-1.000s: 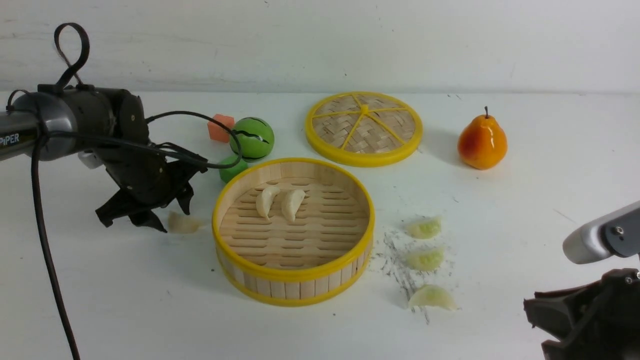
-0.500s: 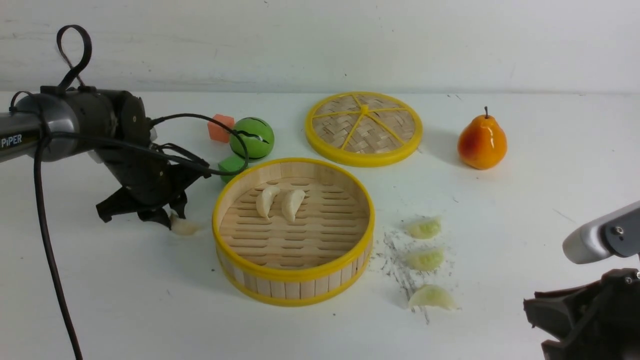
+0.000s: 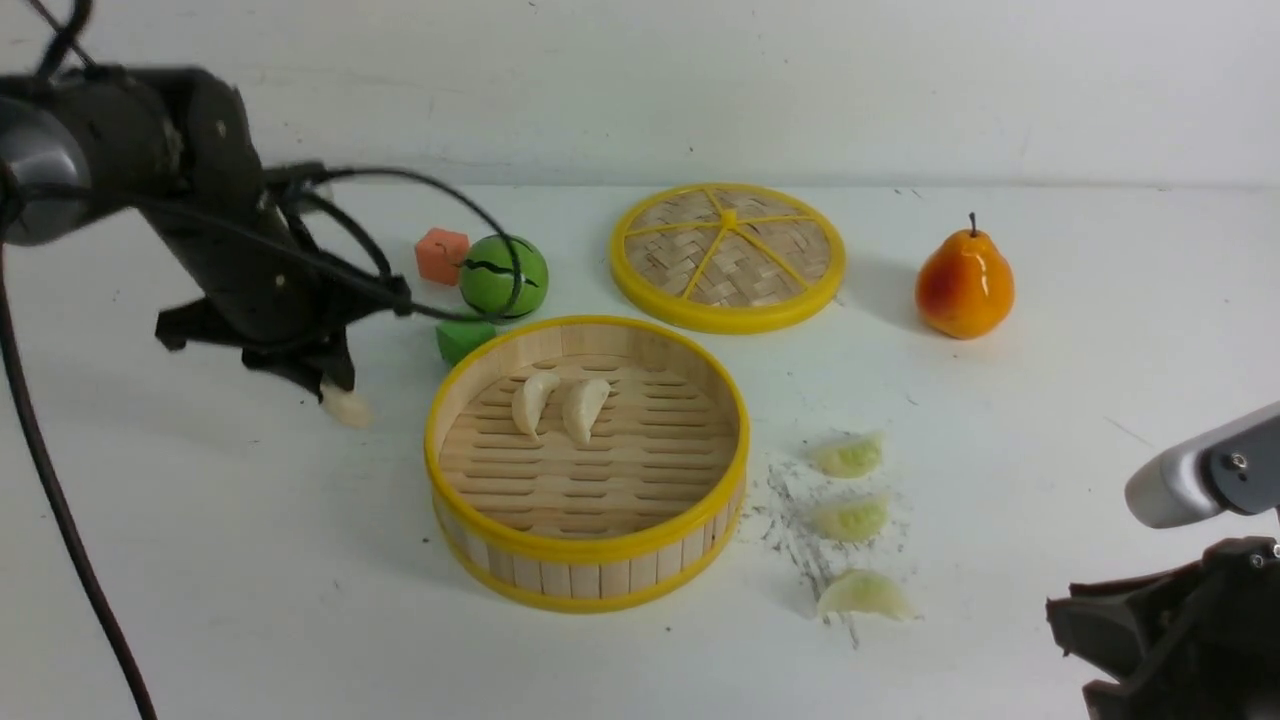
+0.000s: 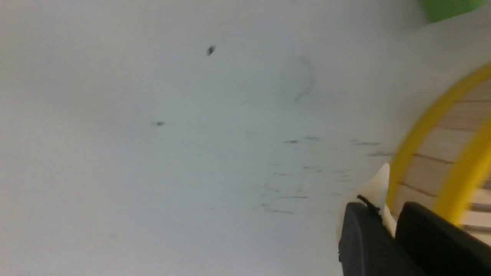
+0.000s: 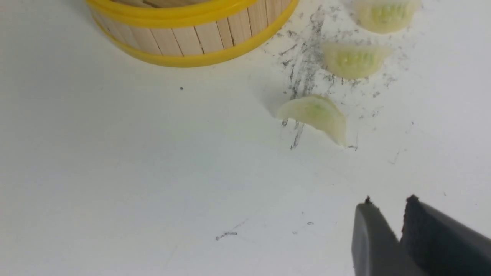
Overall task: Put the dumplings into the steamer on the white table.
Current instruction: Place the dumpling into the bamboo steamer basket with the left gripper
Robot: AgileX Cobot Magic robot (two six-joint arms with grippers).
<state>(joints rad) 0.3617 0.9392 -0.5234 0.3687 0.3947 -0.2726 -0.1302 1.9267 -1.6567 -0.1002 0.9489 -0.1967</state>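
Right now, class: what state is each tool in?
Left tool: shut on a cream-white dumpling, lifted clear of the white table.
Right tool: nearly closed, holding nothing.

tabletop (image 3: 250,600) white, scuffed | centre: steamer (image 3: 587,580); right of it: three green dumplings (image 3: 850,520) | far edge: lid (image 3: 727,256), pear (image 3: 964,285), green ball (image 3: 503,277), orange block (image 3: 441,255), green block (image 3: 464,338)

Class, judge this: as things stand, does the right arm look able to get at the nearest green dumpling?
Probably yes: the nearest green dumpling lies on open white table ahead of the right gripper, nothing between them.
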